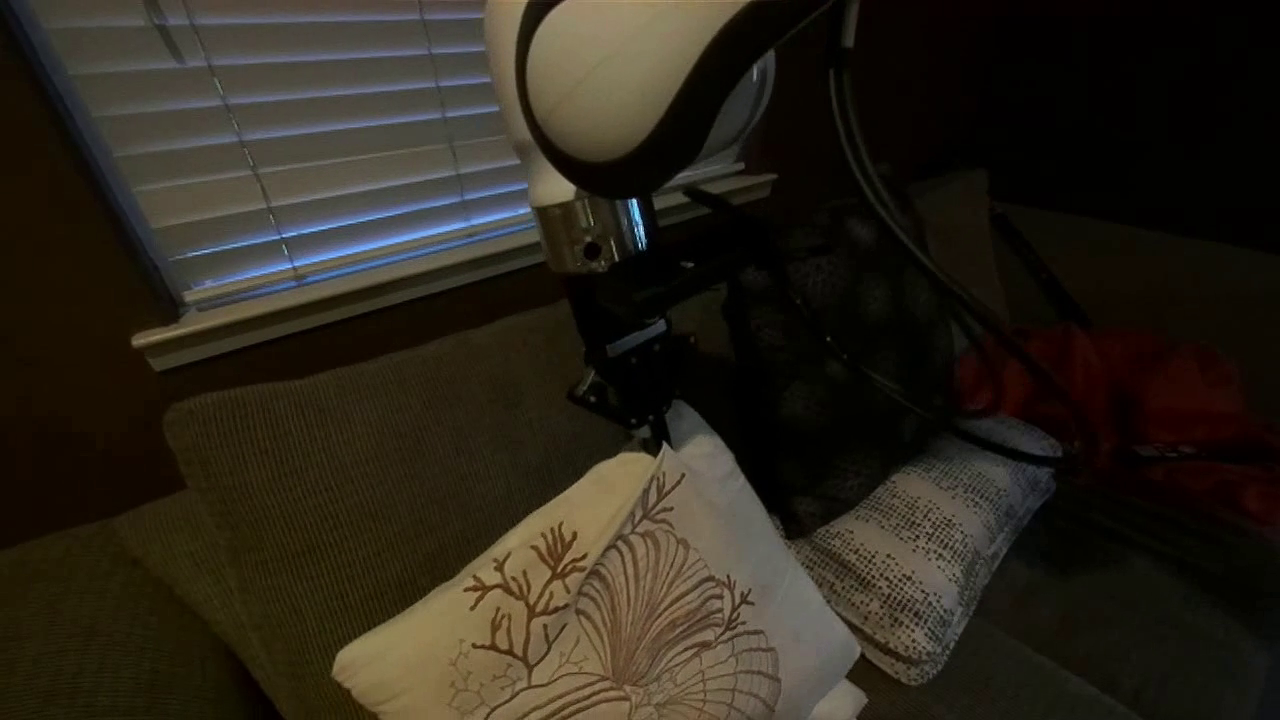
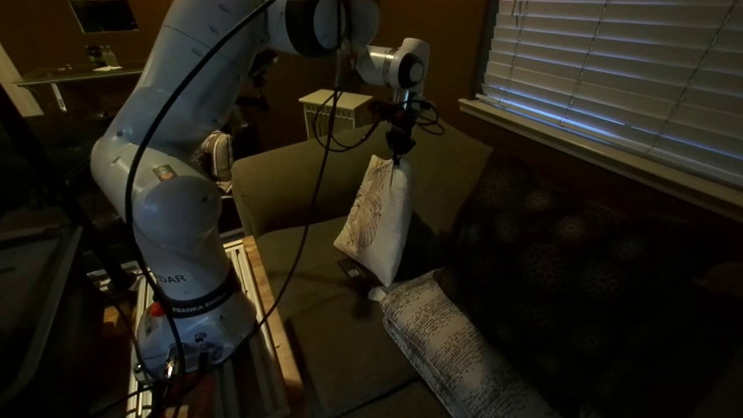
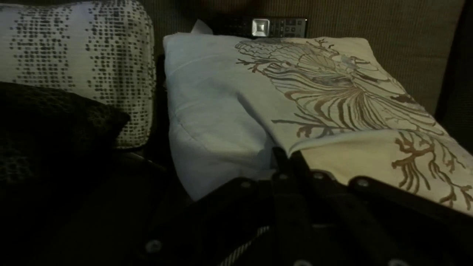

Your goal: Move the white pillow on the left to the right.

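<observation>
The white pillow (image 1: 640, 590) is matt embroidered cloth, the sofa (image 1: 400, 460) ribbed cloth, the arm (image 2: 180, 215) smooth and faintly glossy with a polished metal collar (image 1: 590, 228), the gripper (image 3: 288, 151) dull black.

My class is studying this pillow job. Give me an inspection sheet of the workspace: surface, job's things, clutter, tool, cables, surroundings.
Surface: sofa, ribbed fabric, dimly lit.
Job's things: white pillow with brown branch motif, tilted, top edge pinched; whether its lower edge touches the sofa cannot be told.
Clutter: remote, showing past the white pillow's lower edge in the wrist view; patterned oblong pillow; dark flowered pillow.
Tool: shut on a fold of the white pillow.
Cables: black, running along the arm; one passes before the dark flowered pillow in an exterior view.
Surroundings: window blinds; small white cabinet beyond the sofa; red item, too dim to name.
</observation>
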Motion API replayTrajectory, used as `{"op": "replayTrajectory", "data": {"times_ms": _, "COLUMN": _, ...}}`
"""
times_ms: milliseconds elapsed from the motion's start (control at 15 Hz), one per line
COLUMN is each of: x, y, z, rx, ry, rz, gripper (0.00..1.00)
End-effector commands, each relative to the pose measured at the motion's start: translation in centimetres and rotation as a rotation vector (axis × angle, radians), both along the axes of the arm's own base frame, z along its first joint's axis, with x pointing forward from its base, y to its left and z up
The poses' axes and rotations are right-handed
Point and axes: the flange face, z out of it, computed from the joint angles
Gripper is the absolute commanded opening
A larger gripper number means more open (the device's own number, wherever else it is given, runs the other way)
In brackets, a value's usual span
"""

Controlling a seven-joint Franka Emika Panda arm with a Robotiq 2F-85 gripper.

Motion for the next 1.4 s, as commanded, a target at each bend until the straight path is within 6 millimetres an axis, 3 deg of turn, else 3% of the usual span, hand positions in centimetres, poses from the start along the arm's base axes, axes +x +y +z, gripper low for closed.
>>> {"op": "replayTrajectory", "data": {"times_ms": 0, "x": -2.6, "y": 0.1, "z": 3.3, "rx": -0.086, "ry": -0.032, "rz": 0.064, "gripper": 0.01}}
{"op": "replayTrajectory", "data": {"times_ms": 267, "x": -4.2, "y": 0.8, "z": 5.1, "rx": -0.124, "ry": -0.065, "rz": 0.104, "gripper": 0.01}}
{"op": "replayTrajectory", "data": {"times_ms": 333, "x": -4.0, "y": 0.5, "z": 5.5, "rx": -0.047, "ry": -0.096, "rz": 0.059, "gripper": 0.01}}
{"op": "replayTrajectory", "data": {"times_ms": 400, "x": -3.4, "y": 0.1, "z": 5.6, "rx": 0.015, "ry": -0.12, "rz": -0.005, "gripper": 0.01}}
{"op": "replayTrajectory", "data": {"times_ms": 467, "x": -2.9, "y": 1.4, "z": 4.1, "rx": -0.049, "ry": -0.082, "rz": 0.062, "gripper": 0.04}}
{"op": "replayTrajectory", "data": {"times_ms": 800, "x": -2.6, "y": 0.1, "z": 4.3, "rx": -0.009, "ry": -0.11, "rz": 0.015, "gripper": 0.04}}
{"op": "replayTrajectory", "data": {"times_ms": 1067, "x": -2.7, "y": 0.2, "z": 4.2, "rx": -0.008, "ry": -0.109, "rz": 0.013, "gripper": 0.01}}
{"op": "replayTrajectory", "data": {"times_ms": 1333, "x": -4.3, "y": 1.3, "z": 5.4, "rx": -0.097, "ry": -0.153, "rz": 0.128, "gripper": 0.01}}
